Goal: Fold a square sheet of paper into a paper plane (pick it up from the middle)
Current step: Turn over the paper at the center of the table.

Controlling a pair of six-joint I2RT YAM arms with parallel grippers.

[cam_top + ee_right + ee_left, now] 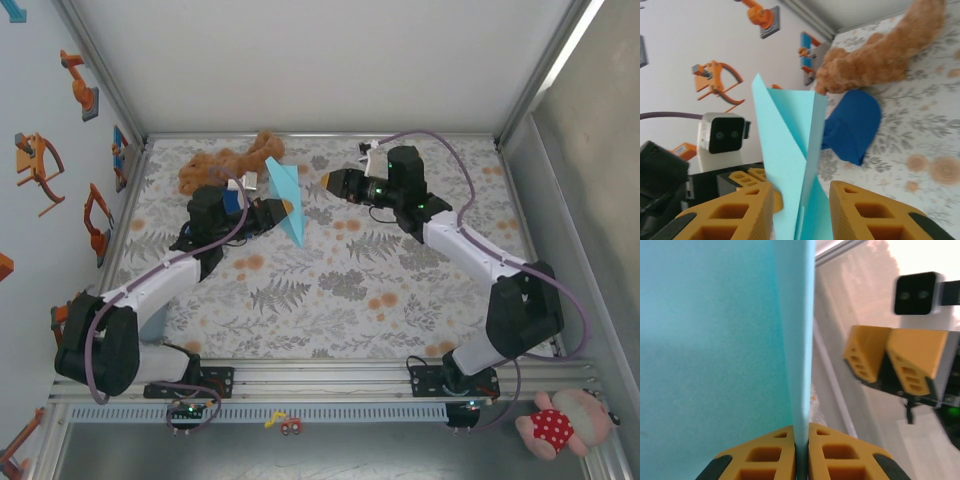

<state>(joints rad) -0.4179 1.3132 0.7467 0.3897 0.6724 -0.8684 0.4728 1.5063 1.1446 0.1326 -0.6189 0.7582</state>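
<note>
The left hand (pixel 801 440), jaws closed on the folded paper plane (pixel 285 195), holds it on edge in the air above the floral table (pixel 350 290), toward the back. The right hand (pixel 801 200) is close by, jaws apart, with the paper's fold in front of them. A brown plush toy (pixel 225 162) and a dark blue dome (pixel 852 125) lie behind.

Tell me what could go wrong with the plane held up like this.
The left gripper pinches the paper plane at one spot, off the table, so it could pivot or slip. The right gripper is open, facing the plane; closing off-line could crumple the folds. If dropped, it may land on the plush toy or dark blue dome nearby.
</note>
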